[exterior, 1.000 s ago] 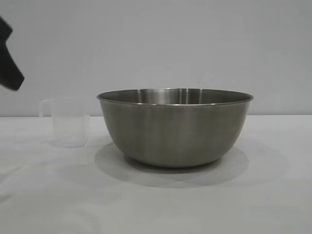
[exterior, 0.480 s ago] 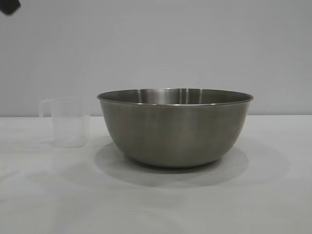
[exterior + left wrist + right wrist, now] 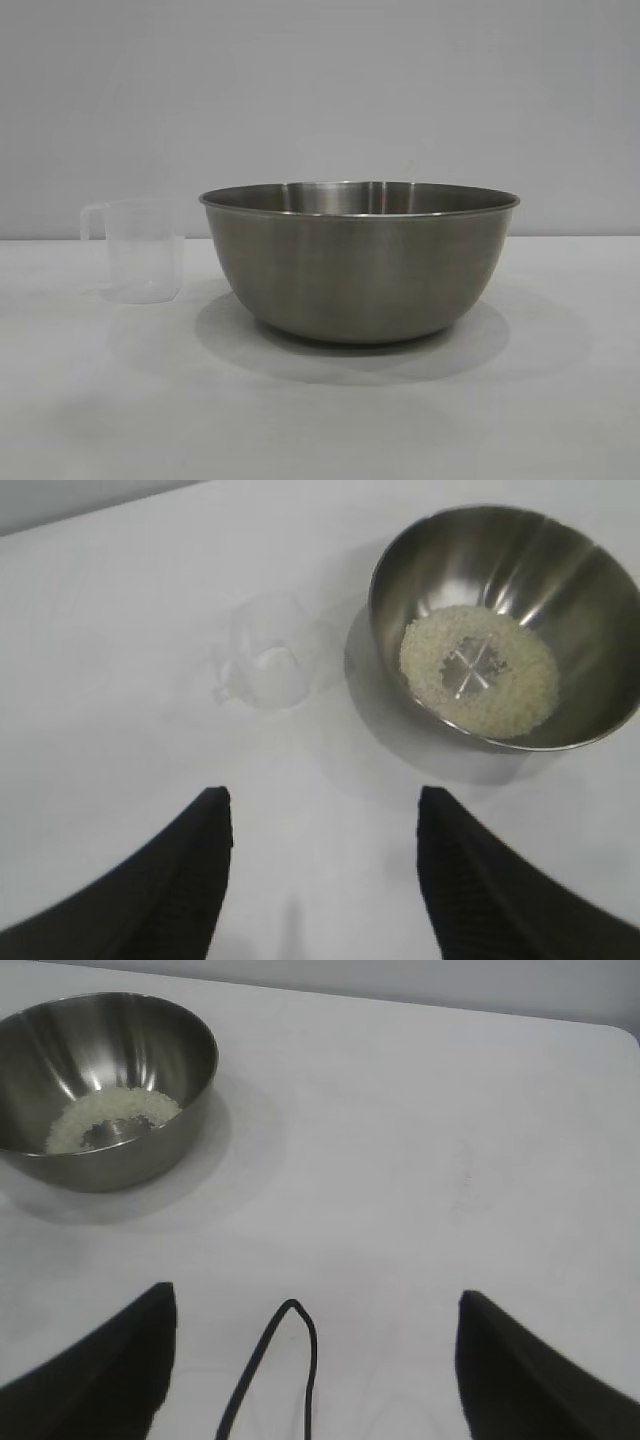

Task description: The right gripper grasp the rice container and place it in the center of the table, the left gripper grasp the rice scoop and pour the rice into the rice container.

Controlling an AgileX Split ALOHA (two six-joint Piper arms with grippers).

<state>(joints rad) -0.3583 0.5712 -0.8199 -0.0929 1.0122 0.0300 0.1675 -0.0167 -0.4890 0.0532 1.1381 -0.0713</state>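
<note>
While the white table (image 3: pixel 560 400) fills the lower half of the exterior view, the steel rice container (image 3: pixel 360 262) stands upright at its centre. Rice (image 3: pixel 478 668) lies in a shallow layer on its bottom. The translucent rice scoop (image 3: pixel 140 250) stands upright left of it, near but apart, and nothing blocks either one. The left gripper (image 3: pixel 322 870) has its fingers spread over bare table, holding nothing. The right gripper (image 3: pixel 312 1360) is spread and empty too, with a thin black cable (image 3: pixel 275 1370) looping between its fingers.

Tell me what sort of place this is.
Probably a lab test bench rather than a kitchen: a bare matte white tabletop against a blank grey wall, holding only a round steel mixing bowl with rice and a small translucent plastic measuring cup.
</note>
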